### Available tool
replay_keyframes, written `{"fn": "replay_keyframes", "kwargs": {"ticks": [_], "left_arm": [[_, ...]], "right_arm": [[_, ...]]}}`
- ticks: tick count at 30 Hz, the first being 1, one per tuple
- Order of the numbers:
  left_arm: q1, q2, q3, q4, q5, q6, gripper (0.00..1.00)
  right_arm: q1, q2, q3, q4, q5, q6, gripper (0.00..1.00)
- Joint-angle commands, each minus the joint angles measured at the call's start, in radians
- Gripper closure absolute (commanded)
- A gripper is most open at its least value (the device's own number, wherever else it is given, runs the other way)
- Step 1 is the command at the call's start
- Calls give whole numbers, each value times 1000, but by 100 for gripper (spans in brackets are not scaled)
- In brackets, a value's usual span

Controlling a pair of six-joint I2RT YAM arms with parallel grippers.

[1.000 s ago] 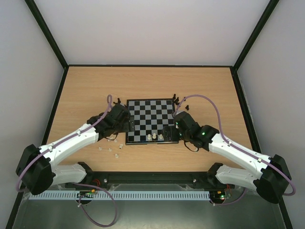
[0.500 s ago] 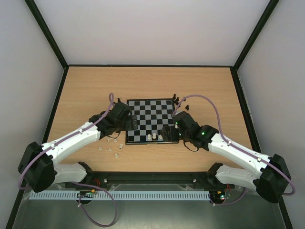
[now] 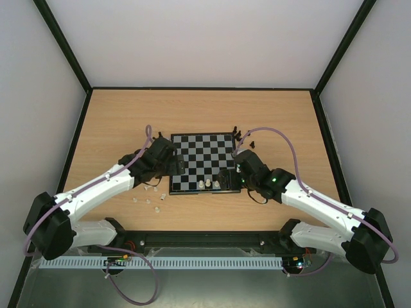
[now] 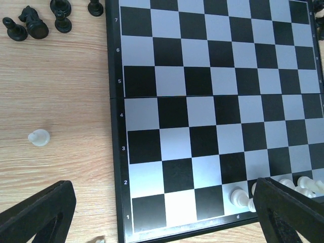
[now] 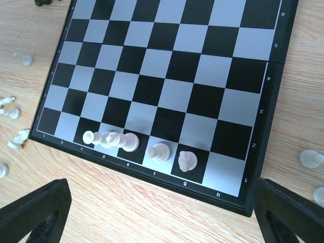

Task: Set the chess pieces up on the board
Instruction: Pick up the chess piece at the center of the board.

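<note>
The board point(image 3: 204, 160) lies flat mid-table. Several white chess pieces point(image 3: 209, 185) stand in its near row, seen as a tight cluster point(image 5: 110, 139), a bishop point(image 5: 160, 152) and a knight point(image 5: 187, 161). My left gripper point(image 3: 173, 168) hovers open over the board's near-left corner point(image 4: 147, 212), nothing between its fingers point(image 4: 35, 217). My right gripper point(image 3: 230, 174) hangs open above the near-right edge point(image 5: 202, 195), also holding nothing. Loose white pieces point(image 3: 149, 199) lie on the table left of the board. Black pieces point(image 3: 239, 134) sit off its far-right corner, others point(image 4: 35, 23) off its far-left.
A single white pawn point(image 4: 39, 137) stands on the wood left of the board. More white pieces lie off the left edge point(image 5: 11, 109) and off the right edge point(image 5: 310, 158). Black frame rails point(image 3: 83, 147) bound the tabletop.
My left gripper has shifted slightly right, toward the board's near-left corner. The right arm and the pieces look unchanged.
</note>
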Motion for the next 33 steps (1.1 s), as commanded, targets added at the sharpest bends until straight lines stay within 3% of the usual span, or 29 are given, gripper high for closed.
{"fn": "replay_keyframes", "kwargs": {"ticks": [1,19,33], "left_arm": [[1,-40,1,1,18,30,1],[24,-131,-38,62,-44,63,1],[100,-64,-29,-42,-42,14,1]], "right_arm": [[-5,-15,-12,-13,26,2,1],[-5,-14,-9,-21,59,12,1],[-5,-24,-11,-11,28,-2,1]]}}
